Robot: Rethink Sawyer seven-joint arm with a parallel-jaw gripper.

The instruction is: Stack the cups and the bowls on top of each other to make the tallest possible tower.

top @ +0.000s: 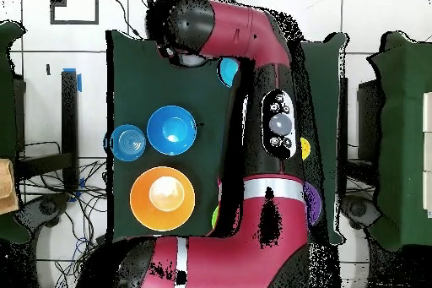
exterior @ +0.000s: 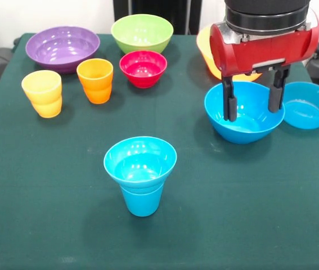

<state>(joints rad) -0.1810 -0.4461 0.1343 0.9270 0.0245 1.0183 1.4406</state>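
The tower point(exterior: 140, 174) stands at the table's front middle: a blue cup with a small blue bowl nested on top. My gripper point(exterior: 253, 107) is open and empty over a larger blue bowl point(exterior: 243, 126) at the right; both fingers hang well above it. Another blue bowl point(exterior: 311, 107) sits just right of it. The yellow-orange bowl point(exterior: 206, 48) is partly hidden behind the gripper. The purple bowl point(exterior: 62, 48), green bowl point(exterior: 142, 32), red bowl point(exterior: 143, 68), orange cup point(exterior: 95, 80) and yellow cup point(exterior: 43, 93) stand at the back left.
In the overhead view the arm point(top: 261, 133) covers the table's middle. The larger blue bowl point(top: 172, 130), the other blue bowl point(top: 128, 143) and the yellow-orange bowl point(top: 162, 199) lie left of it. The right blue bowl sits near the table's edge.
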